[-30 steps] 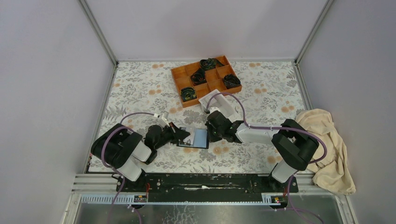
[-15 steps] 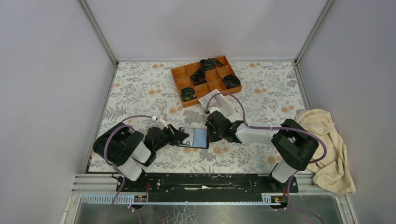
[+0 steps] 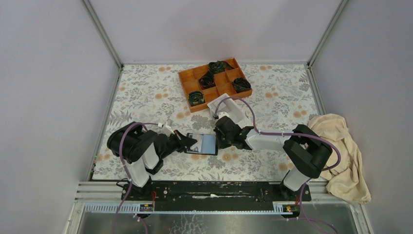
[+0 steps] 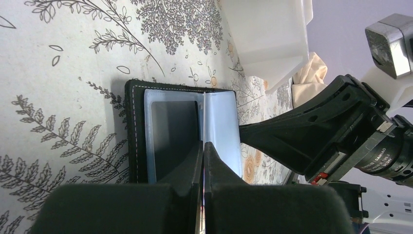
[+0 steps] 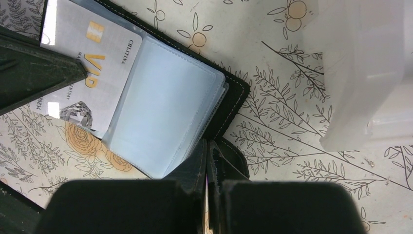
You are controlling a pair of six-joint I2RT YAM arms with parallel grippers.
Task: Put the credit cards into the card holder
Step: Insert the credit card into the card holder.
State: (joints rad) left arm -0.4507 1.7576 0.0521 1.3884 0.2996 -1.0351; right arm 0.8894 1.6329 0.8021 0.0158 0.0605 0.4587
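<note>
Both end effectors are clenched: the left end effector [image 4: 203,146] tips over a pale grey-white rectangular credit card [image 5: 97,63], and the right end effector [image 5: 206,145] meets the right edge of the small black folding card holder [image 5: 165,112]. The holder lies open between them by the floral counter's [image 3: 146,92] near edge.

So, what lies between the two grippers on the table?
The open card holder lies between the left gripper and the right gripper, with a credit card on its open face. The top external and right wrist views show this.

credit card [image 5: 92,68] reads "vip"; wrist motor [image 4: 384,151] reads "damiao".
</note>
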